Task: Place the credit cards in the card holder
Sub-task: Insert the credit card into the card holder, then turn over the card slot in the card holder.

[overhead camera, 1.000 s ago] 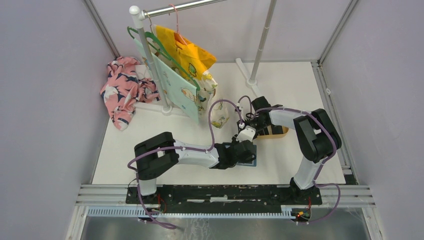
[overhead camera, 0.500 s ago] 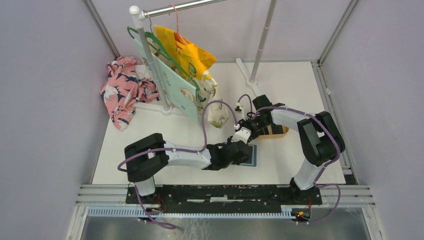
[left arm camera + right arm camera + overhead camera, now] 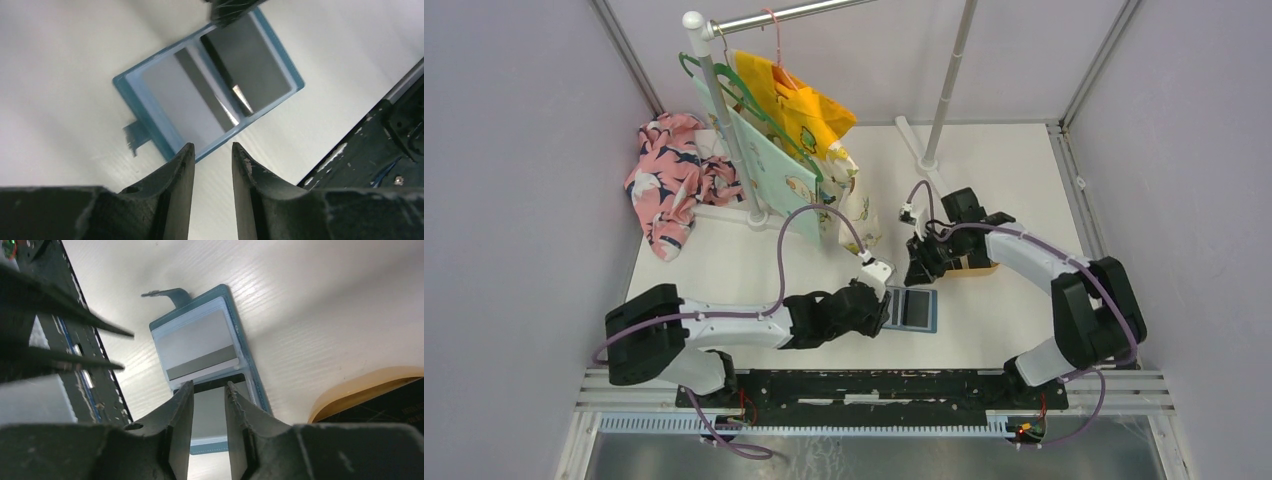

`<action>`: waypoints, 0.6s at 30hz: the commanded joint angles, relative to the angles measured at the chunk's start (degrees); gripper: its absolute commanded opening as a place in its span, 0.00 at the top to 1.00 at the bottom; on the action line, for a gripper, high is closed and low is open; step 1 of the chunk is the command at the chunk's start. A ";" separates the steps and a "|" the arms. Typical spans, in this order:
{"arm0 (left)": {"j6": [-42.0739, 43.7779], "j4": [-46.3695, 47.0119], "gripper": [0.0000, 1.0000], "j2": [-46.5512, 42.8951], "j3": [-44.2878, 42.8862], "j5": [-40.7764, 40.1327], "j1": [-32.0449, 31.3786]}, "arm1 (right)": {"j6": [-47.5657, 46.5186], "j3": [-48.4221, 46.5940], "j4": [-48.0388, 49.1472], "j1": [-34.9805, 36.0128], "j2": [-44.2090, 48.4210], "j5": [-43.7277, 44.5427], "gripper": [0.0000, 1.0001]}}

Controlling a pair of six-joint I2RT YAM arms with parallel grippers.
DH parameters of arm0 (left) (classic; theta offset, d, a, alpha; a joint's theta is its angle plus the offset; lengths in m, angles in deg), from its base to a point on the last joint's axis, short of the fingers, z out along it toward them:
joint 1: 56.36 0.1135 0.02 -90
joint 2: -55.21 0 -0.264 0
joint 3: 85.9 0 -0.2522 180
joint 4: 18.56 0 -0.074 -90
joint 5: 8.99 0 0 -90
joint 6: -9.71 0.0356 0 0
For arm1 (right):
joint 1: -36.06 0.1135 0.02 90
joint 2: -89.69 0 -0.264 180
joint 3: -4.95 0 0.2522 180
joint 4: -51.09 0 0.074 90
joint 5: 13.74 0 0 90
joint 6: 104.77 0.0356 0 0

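The teal card holder [image 3: 914, 309] lies open and flat on the white table. In the left wrist view its teal rim [image 3: 121, 85] frames two pockets: one holds a grey card with a dark stripe [image 3: 185, 95], the other a dark grey card [image 3: 250, 65]. My left gripper [image 3: 880, 305] is open and empty, just left of the holder [image 3: 212, 147]. My right gripper [image 3: 918, 266] is open and empty, hovering over the holder's far side [image 3: 207, 385], above the dark card [image 3: 212, 410]. The snap tab [image 3: 167, 294] sticks out, curled up.
A tan oval tray [image 3: 980, 266] sits right of my right gripper, with something dark inside [image 3: 395, 400]. A clothes rack with hung garments [image 3: 784, 130] and a floral cloth [image 3: 669, 180] stand at the back left. A black rail [image 3: 874, 385] runs along the near edge.
My left gripper has drawn back to the left, off the card holder, which now lies uncovered. My right gripper has risen a little.
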 commanded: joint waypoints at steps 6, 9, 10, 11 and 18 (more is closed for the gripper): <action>-3.76 5.92 0.65 -9.66 9.29 12.90 10.33 | -30.25 12.95 9.79 5.01 14.28 -6.13 0.85; -4.83 8.42 0.68 -11.72 11.56 17.52 13.58 | -43.49 17.08 12.27 9.92 16.95 -2.60 0.97; -5.26 9.28 0.69 -12.14 12.06 18.99 14.43 | -44.51 17.51 13.14 11.50 16.72 0.00 1.00; -5.56 10.33 0.70 -12.28 12.51 20.79 15.14 | -43.76 17.36 14.45 12.65 15.74 2.17 1.00; -8.07 16.33 0.75 -12.05 14.22 27.40 16.63 | -38.53 19.85 20.01 14.28 13.12 9.96 1.00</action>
